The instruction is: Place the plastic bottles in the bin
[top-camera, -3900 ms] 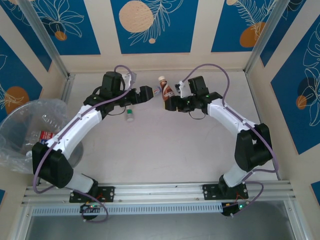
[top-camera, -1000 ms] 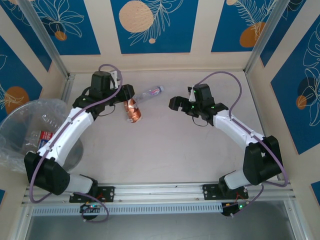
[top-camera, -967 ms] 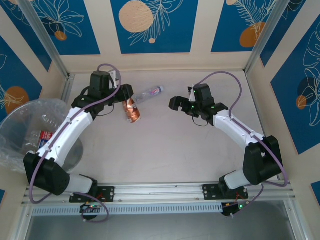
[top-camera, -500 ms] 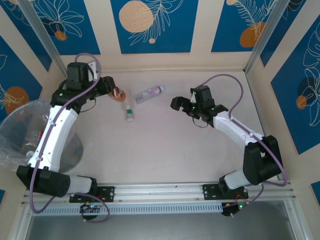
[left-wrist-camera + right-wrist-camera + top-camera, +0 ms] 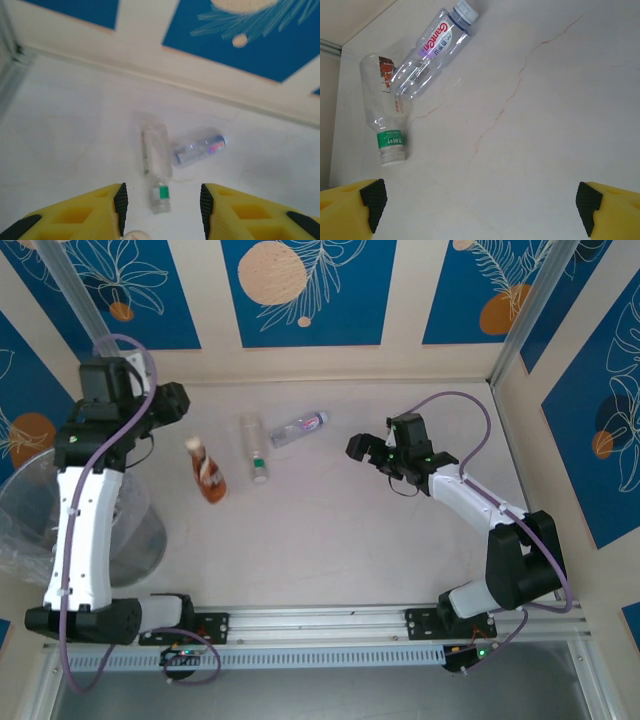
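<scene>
Abruptly, the change: half a second ago my left gripper carried the brown-label bottle near the back wall. The arm has since swung out toward the bin, and the bottle has not come with it.
Left gripper: fingers part open with nothing between them. On the wrist camera a white cap peeks up at the bottom edge, nearer the left finger and gripped by neither.
Brown-label bottle: apparently lying on the table, cap toward the back wall, between the bin and the green-capped bottle, short of the bin's rim.
Right gripper: wide open and empty, hovering over bare table and facing the two clear bottles.
Other bottles: the green-capped one and the bluish-label bottle lie near the back wall, the second's base against the first's side.
What it means: I judge the carry has failed. This bottle needs picking up again, which leaves three bottles on the table to bin.
</scene>
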